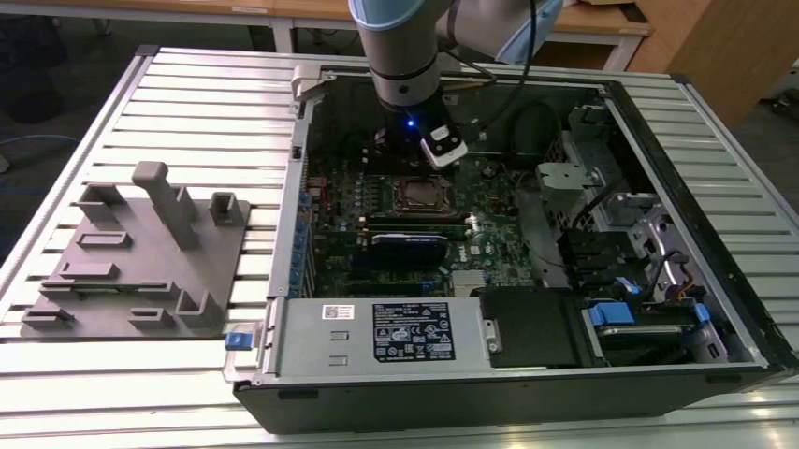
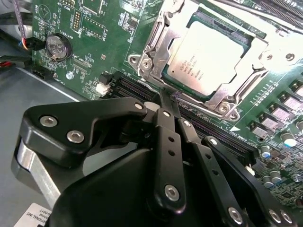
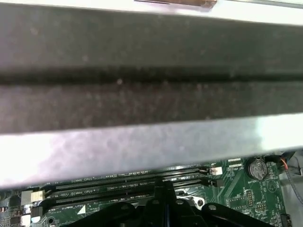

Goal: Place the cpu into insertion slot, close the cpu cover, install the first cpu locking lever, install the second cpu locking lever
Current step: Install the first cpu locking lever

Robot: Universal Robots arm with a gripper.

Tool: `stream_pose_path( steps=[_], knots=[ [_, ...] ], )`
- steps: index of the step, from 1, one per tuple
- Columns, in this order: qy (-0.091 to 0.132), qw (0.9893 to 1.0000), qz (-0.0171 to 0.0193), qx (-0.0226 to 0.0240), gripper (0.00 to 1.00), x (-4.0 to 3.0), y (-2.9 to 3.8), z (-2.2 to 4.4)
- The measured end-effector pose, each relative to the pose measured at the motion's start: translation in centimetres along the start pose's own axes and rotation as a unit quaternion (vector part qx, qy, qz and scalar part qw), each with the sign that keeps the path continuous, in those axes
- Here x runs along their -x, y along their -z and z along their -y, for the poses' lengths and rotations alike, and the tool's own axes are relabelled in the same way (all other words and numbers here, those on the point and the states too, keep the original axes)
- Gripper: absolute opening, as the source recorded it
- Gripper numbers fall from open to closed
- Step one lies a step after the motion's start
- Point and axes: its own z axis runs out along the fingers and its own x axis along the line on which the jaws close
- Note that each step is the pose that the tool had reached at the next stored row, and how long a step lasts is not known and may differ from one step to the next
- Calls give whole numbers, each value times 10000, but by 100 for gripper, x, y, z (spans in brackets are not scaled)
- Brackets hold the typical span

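Pincer over the socket, cpu seated under its cover.

In the second wrist view the cpu [image 2: 207, 53] lies in the slot [image 2: 156, 40] with the cover [image 2: 247, 56] down around it. The pincer [image 2: 165, 101], fingers pressed together and holding nothing, has its tip just beside the cover's edge, above the green board [image 2: 94, 28] inside the open case [image 1: 699, 187].

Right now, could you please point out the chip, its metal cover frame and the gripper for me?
chip [image 2: 206, 56]: second wrist view, middle of its silver top.
cover frame [image 2: 158, 40]: second wrist view, its side bar.
gripper [image 2: 164, 101]: second wrist view, at its fingertips.
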Motion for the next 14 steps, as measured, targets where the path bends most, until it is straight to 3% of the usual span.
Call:
stream_pose_path(
  steps=[10,12,14],
  knots=[
    [9,10000,2,-36,10,-7,-27,6],
    [3,10000,0,-16,10,-8,-28,6],
    [-15,10000,-4,59,10,-7,-30,5]
  ],
)
